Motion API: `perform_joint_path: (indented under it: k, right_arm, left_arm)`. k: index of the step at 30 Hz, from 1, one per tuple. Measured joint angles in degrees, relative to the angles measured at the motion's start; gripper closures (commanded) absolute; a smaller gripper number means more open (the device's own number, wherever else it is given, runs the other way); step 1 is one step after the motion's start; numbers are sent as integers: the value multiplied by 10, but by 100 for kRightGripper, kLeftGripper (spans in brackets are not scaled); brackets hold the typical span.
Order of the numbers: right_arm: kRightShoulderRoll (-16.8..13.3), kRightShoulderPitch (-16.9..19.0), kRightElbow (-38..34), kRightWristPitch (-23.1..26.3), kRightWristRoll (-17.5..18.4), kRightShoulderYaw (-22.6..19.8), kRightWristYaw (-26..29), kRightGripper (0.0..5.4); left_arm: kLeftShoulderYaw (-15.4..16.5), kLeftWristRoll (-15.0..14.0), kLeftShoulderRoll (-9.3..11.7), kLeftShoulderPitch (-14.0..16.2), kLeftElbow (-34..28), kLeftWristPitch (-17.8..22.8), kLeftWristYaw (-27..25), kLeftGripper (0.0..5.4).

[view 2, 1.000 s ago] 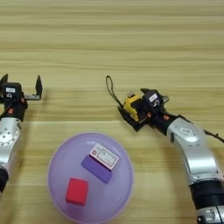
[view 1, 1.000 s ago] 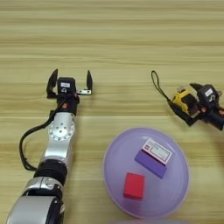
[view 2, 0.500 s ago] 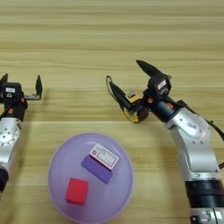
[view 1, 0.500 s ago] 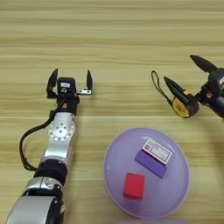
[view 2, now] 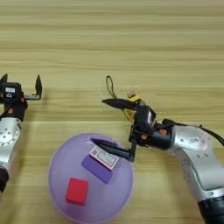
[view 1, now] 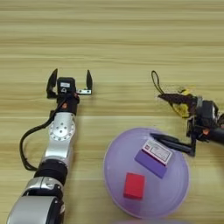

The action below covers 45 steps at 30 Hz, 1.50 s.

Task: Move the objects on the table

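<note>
Objects sit grouped toward the near right of the light wooden table [view 1: 112, 39], whose grain runs in horizontal stripes. A round lilac plate [view 1: 118, 175] holds three of them: a small red cube [view 1: 134, 185] near its front, and behind it a purple block [view 1: 151, 163] lying at an angle, a small white box [view 2: 104, 158] with red sides lying against its long far side. The print on that box is too small to read.

Just beyond the plate's far right rim, the right claw [view 2: 111, 124] reaches in from the right with its two black fingers spread wide. One finger stretches over the plate rim beside the white box; whether it touches the box cannot be told. The other finger lies across a small yellow-and-black tape measure [view 2: 132, 97], most of which is hidden behind the claw. Its black cord loop [view 1: 155, 82] trails away across the bare wood.

Well apart, on the left side of the table, the left claw [view 1: 69, 81] rests with its fingers also spread, pinching nothing, pointing away from the robot.
</note>
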Motion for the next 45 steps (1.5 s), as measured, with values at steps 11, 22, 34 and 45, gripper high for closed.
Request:
perform_joint_path:
  k: [11,22,34,45]
  right_arm:
    - [-17,0,10,51,-40,87,55,3]
    - [-23,-10,36,62,-89,133,67,3]
    - [-24,-32,54,13,-168,181,71,3]
    - [-16,-41,53,-25,-182,198,78,3]
  left_arm:
    - [0,0,-1,-5,6,0,2,0]
    - [0,0,-1,-5,6,0,2,0]
    - [-1,0,-3,-5,-1,0,3,0]
    - [-1,1,-7,-5,-5,0,4,0]
